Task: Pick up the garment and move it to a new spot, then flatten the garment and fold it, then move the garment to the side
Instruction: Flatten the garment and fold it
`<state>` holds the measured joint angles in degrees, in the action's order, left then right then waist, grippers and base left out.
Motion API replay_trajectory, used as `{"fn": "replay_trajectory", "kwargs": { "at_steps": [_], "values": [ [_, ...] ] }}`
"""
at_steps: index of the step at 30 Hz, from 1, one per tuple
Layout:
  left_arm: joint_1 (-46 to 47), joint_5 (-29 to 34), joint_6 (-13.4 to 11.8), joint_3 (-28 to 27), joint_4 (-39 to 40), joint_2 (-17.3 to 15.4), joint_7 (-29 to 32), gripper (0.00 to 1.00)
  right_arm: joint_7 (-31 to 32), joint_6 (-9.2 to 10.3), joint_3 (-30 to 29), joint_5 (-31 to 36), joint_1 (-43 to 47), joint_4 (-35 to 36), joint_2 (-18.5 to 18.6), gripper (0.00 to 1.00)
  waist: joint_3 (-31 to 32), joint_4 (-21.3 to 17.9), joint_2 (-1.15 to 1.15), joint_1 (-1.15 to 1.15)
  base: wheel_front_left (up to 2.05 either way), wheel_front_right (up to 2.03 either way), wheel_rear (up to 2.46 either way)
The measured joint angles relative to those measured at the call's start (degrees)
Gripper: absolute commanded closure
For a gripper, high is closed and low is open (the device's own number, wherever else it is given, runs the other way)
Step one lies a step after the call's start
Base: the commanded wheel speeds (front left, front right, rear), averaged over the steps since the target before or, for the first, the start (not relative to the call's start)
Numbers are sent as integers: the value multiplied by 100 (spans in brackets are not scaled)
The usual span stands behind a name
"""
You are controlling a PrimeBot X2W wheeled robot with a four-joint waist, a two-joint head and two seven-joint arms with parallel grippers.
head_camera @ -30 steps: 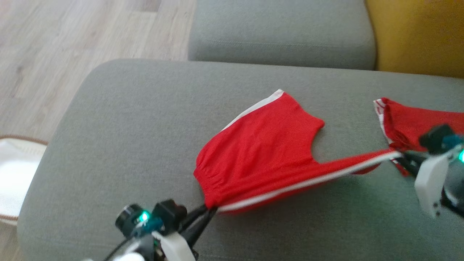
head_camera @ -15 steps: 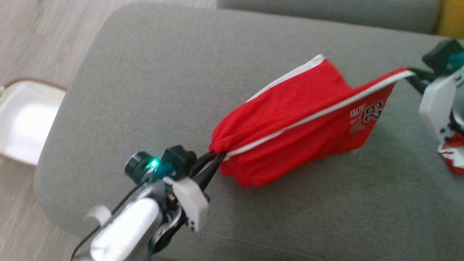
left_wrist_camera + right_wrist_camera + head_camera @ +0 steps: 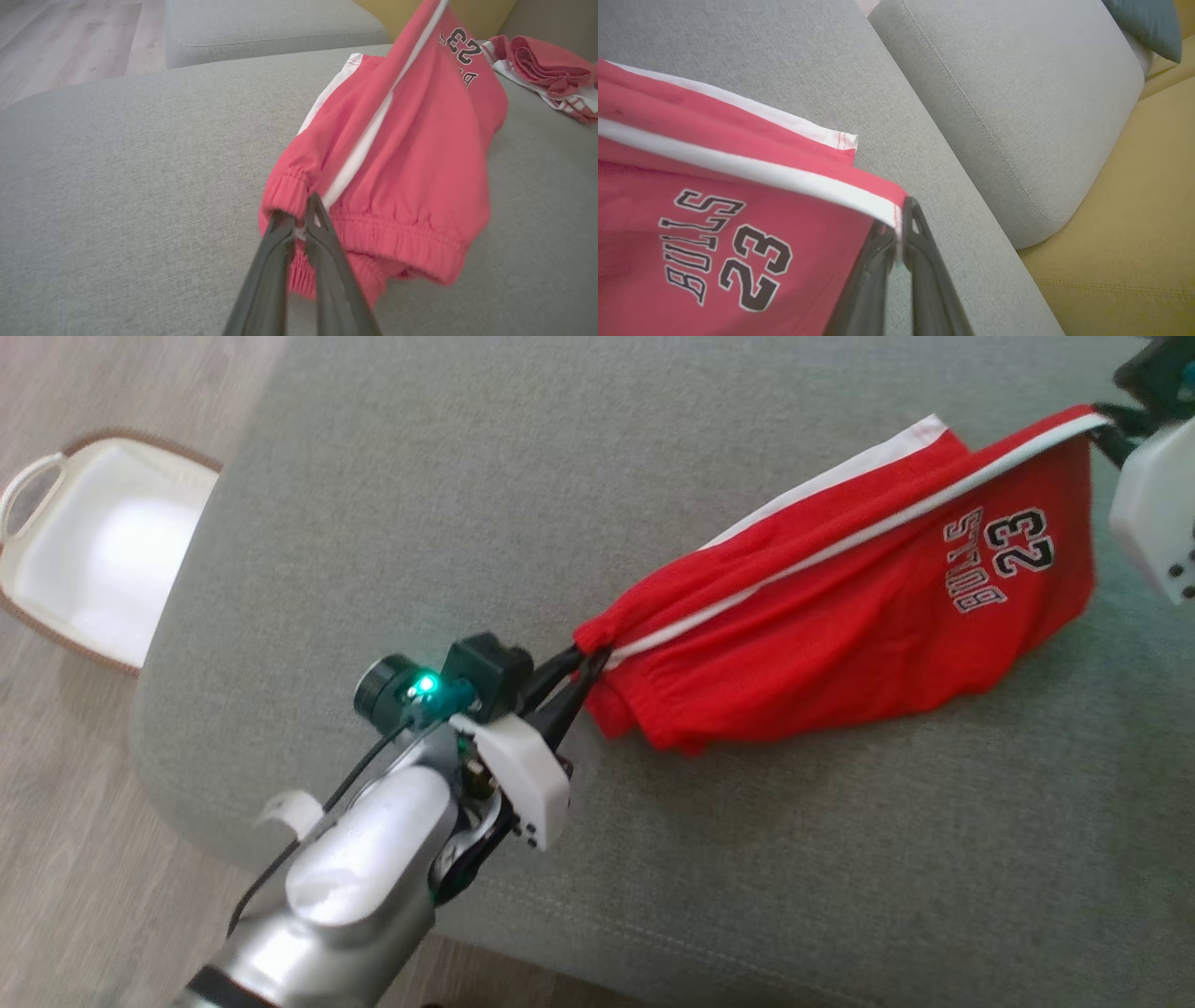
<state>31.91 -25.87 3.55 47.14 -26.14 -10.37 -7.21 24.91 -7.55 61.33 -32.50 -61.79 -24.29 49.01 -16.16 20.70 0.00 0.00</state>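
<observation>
The garment (image 3: 840, 616) is a pair of red shorts with white side stripes and black "BULLS 23" lettering, stretched over the grey sofa cushion (image 3: 392, 504). My left gripper (image 3: 583, 665) is shut on its elastic waistband corner (image 3: 292, 196), seen close in the left wrist view (image 3: 303, 219). My right gripper (image 3: 1109, 422) is shut on the white-striped hem corner at the upper right of the head view, and in the right wrist view (image 3: 900, 224) the hem (image 3: 859, 200) sits pinched between the fingers. The garment (image 3: 714, 224) sags between both grips, with its lower edge touching the cushion.
A second red and white garment (image 3: 551, 70) lies crumpled on the cushion beyond the shorts. A white basket with a brown rim (image 3: 93, 551) stands on the wood floor left of the sofa. A grey back cushion (image 3: 1017, 102) and a yellow cushion (image 3: 1134, 233) border the seat.
Both grippers have moved the shorts across the cushion, folding them over so the lettered side faces me. The head camera has tilted and shifted, bringing the basket further into view.
</observation>
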Motion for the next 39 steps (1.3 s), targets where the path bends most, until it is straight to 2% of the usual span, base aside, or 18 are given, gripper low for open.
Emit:
{"fn": "replay_trajectory", "kwargs": {
  "at_steps": [13,14,15,16,23,29,33,39],
  "values": [
    [519,8,101,41,-889,416,-326,100,-283,0,923,-300,-739,-648,-158,100,-389,303,0,0,0,0,0],
    [519,8,102,46,-946,442,-355,93,-301,0,964,-322,-745,-694,-163,89,-399,324,0,0,0,0,0],
    [522,9,99,46,-988,464,-361,54,-385,0,1015,-326,-756,-740,-171,0,-408,342,0,0,0,0,0],
    [536,20,96,52,-1048,487,-408,0,-459,0,1038,-324,-775,-810,-192,0,-416,359,0,0,0,0,0],
    [625,58,40,52,-1356,524,-535,0,-887,0,1058,-336,-929,-1366,-411,0,-357,382,0,0,0,0,0],
    [621,41,-32,14,-1458,503,-631,0,-1478,1,737,-469,-909,-1926,-724,0,-179,259,0,0,0,0,0],
    [586,12,-120,-77,-1445,457,-652,0,-1897,1,315,-588,-816,-2213,-998,0,-36,157,0,0,0,0,0],
    [221,-222,-456,-638,-1029,170,-702,0,-3123,1,-660,-893,-230,-2685,-1669,0,451,-124,0,0,0,0,0]
  ]
}}
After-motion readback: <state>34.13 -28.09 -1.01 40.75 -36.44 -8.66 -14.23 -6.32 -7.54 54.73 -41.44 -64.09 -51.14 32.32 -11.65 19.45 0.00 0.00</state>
